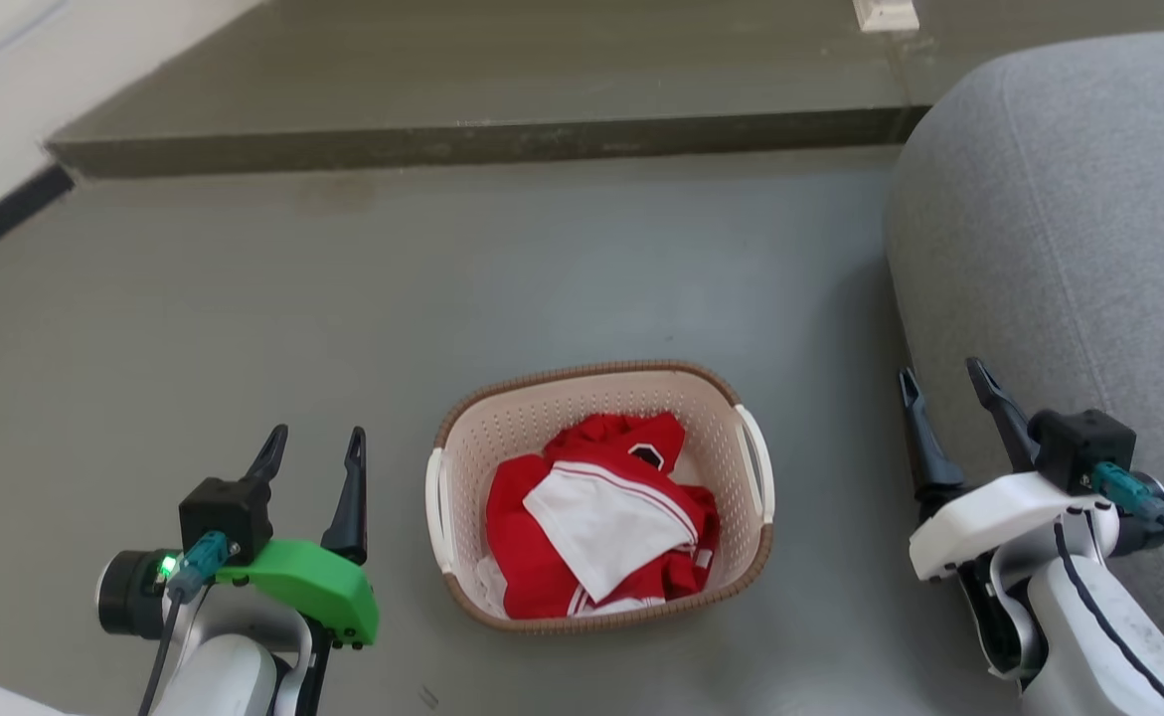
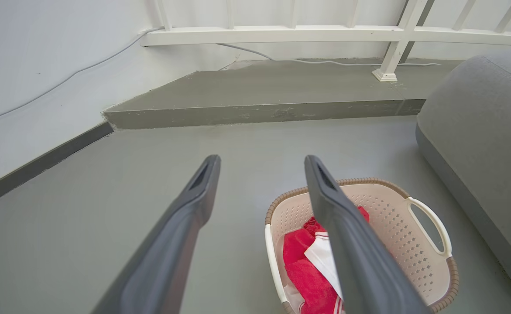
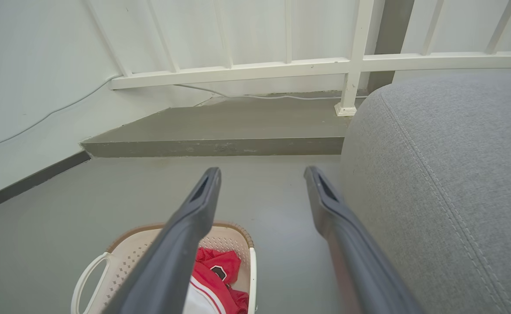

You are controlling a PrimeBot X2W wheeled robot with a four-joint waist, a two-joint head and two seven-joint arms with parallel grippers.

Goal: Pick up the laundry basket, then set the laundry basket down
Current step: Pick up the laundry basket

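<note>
The laundry basket [image 1: 716,438] stands on the grey floor between my two arms, cream with perforated walls, a brown rim and white side handles. Red and white clothes lie inside it. My left gripper [image 1: 315,444] is open to the basket's left, apart from the handle. My right gripper [image 1: 942,382] is open to the basket's right, close to the grey cushion. In the left wrist view the basket [image 2: 395,213] lies below and right of the left gripper [image 2: 262,163]. In the right wrist view the basket [image 3: 126,255] sits at the lower left, under the right gripper [image 3: 262,174].
A large grey upholstered seat [image 1: 1069,219] rises on the right, next to my right arm. A raised grey step [image 1: 482,139] runs across the far side, with a white railing [image 2: 325,35] and white wall [image 2: 41,65] behind it. Open floor [image 1: 393,288] lies ahead.
</note>
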